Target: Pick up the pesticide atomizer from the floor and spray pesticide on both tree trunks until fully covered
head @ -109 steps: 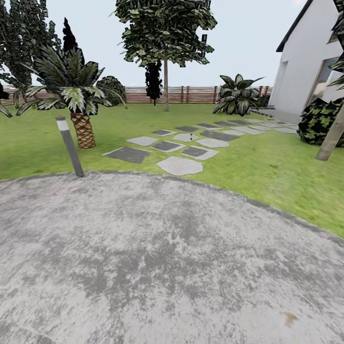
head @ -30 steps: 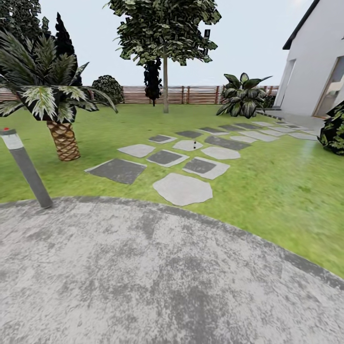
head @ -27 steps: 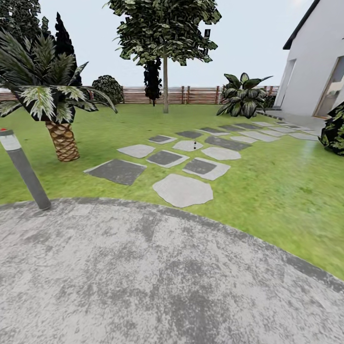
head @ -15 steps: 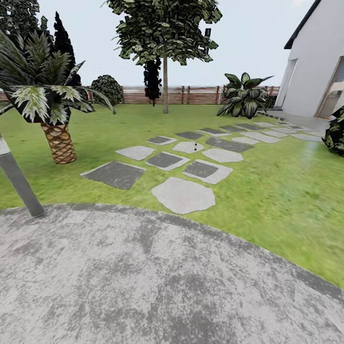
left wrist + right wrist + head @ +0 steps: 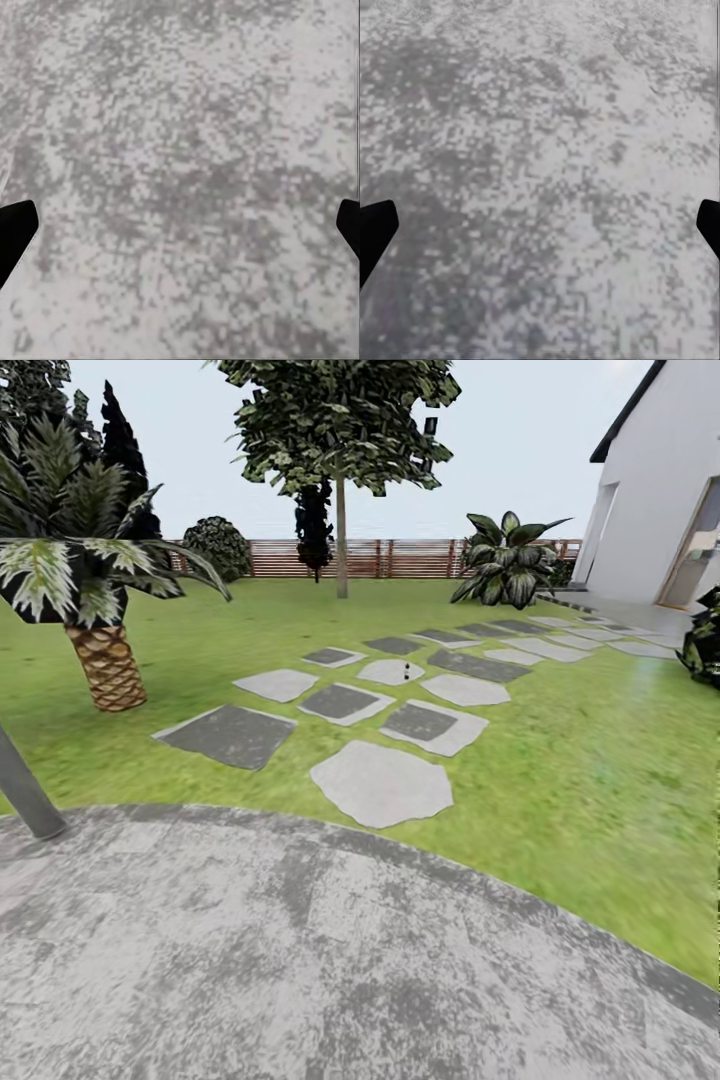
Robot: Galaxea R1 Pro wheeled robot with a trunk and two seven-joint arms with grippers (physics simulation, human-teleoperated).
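A grey mottled paved apron (image 5: 330, 970) fills the near ground; beyond its curved edge lies the garden lawn (image 5: 590, 760), crossed by a path of stepping stones (image 5: 380, 782) running far right toward a white house (image 5: 655, 490), whose roof and right side are cut off. On a farther stone stands a tiny dark-and-white object (image 5: 406, 674), too small to identify; it may be the atomizer. One tree (image 5: 340, 430) with a thin bare trunk (image 5: 341, 540) stands far centre before the slat fence (image 5: 400, 558). A palm (image 5: 95, 600) is at the left, and a grey post (image 5: 25, 785) at the near left is cut off above. Left gripper (image 5: 180, 225) and right gripper (image 5: 540, 225) each show only dark fingertips at the frame edges, spread wide with nothing between them, over the paving.
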